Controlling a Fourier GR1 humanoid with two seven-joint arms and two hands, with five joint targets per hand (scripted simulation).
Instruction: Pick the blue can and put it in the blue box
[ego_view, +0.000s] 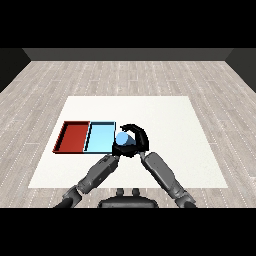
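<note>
The blue can (123, 138) sits in the curl of my right hand (138, 138), whose fingers arch over its top and far side. It is just off the right edge of the light blue tray (100, 138), near that tray's front corner. The red tray (73, 136) lies against the blue tray's left side. My left hand (119, 149) is low in front of the can, right beside the right hand and partly merged with it in the head view. Whether the can rests on the table or is lifted cannot be told.
Both trays lie on the left half of the white table (170, 130). The two forearms come up from the lower corners and meet near the table's middle. Bare white surface stretches to the right and behind the hands.
</note>
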